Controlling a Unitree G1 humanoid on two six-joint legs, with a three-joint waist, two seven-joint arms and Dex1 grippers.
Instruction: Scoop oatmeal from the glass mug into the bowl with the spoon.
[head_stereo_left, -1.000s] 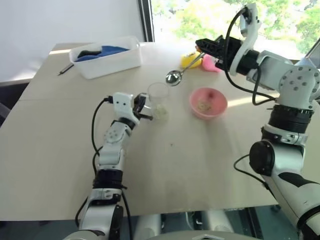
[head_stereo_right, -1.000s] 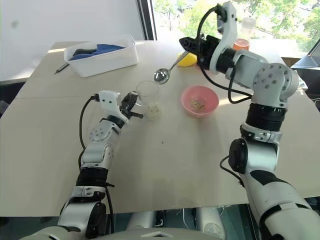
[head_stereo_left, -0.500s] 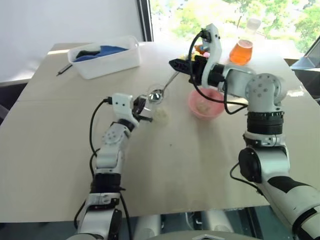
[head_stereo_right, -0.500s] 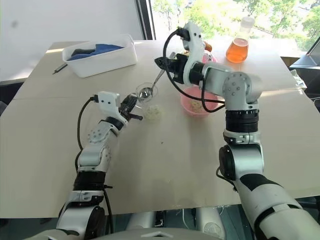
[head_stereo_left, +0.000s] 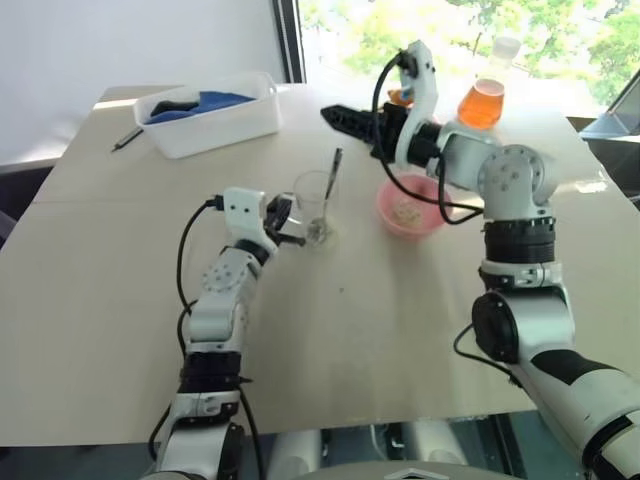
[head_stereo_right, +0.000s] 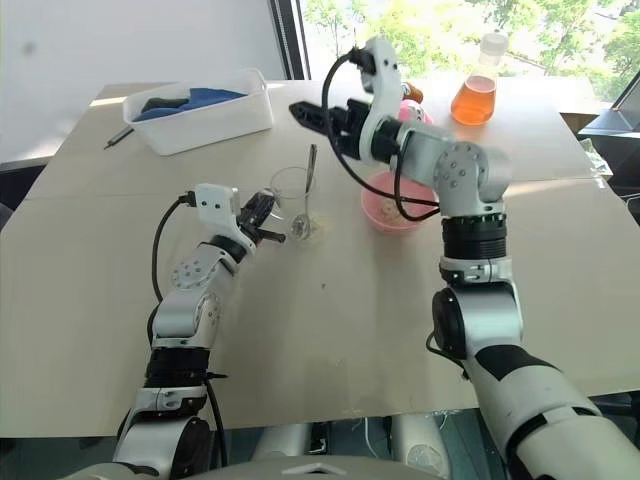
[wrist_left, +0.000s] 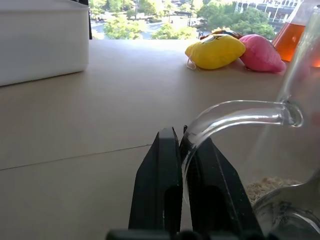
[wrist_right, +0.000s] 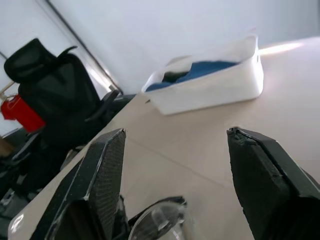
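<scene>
Right gripper is wide open, nothing between the black fingers. It hangs above the light wooden table, behind the clear glass mug and beside the shallow round pink bowl.

The slim silver metal spoon stands in the mug on its own, handle leaning up past the rim, bowl end down at the base. Neither gripper is touching it.

Left gripper is pinched closed on the mug's curved glass handle, which runs between the two fingers. The mug sits upright on the table.

Pale cream-beige oatmeal flakes lie low in the mug next to the spoon bowl. Some more flakes sit in the pink bowl.

Also on the table: white rectangular plastic tub with blue cloth at the far left, dark pen just beside it, conical flask of orange liquid at the far right, and yellow and pink soft lumps touching each other near the far edge.
</scene>
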